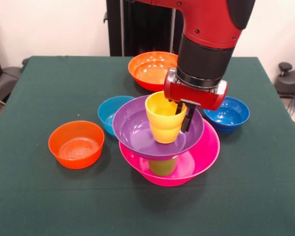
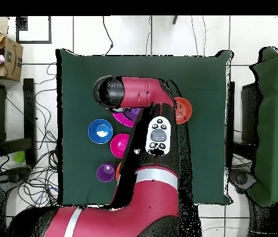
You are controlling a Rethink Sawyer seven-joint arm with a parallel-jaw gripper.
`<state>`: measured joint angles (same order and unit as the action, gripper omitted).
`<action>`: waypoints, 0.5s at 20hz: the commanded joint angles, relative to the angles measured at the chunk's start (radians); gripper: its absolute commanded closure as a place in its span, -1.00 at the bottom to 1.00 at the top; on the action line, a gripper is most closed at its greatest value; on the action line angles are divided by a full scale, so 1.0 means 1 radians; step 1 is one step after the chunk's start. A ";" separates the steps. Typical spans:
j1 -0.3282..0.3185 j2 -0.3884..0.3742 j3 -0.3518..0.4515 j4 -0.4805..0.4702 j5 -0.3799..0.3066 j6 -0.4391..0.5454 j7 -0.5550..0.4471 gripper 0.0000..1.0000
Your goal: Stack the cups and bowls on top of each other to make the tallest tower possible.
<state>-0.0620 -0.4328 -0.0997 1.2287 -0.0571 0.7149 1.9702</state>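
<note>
The tower stands mid-table. The big pink bowl (image 1: 196,157) is its base. A lime green cup (image 1: 163,167) stands in it and bears the big purple bowl (image 1: 135,130). The yellow cup (image 1: 162,118) stands upright in the purple bowl. My gripper (image 1: 184,119) comes down from above, shut on the yellow cup's right wall, one finger inside and one finger (image 1: 189,120) outside. Loose bowls are the small orange (image 1: 76,144), light blue (image 1: 108,112), dark blue (image 1: 228,114) and big orange (image 1: 148,69). In the overhead view my arm (image 2: 141,92) hides the tower.
In the overhead view a dark blue bowl (image 2: 100,131), a magenta round thing (image 2: 121,145) and a small purple round thing (image 2: 106,173) lie left of my arm, and the small orange bowl (image 2: 183,110) lies to its right. The green table (image 1: 39,196) ends at the back.
</note>
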 commanded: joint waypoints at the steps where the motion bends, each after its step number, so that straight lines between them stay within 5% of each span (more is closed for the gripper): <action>1: -0.022 -0.047 0.056 0.066 -0.065 -0.054 -0.026 1.00; 10: -0.012 -0.019 0.054 0.085 -0.069 -0.112 0.006 1.00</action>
<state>-0.0687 -0.4469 -0.1037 1.2400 -0.0569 0.6719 1.9702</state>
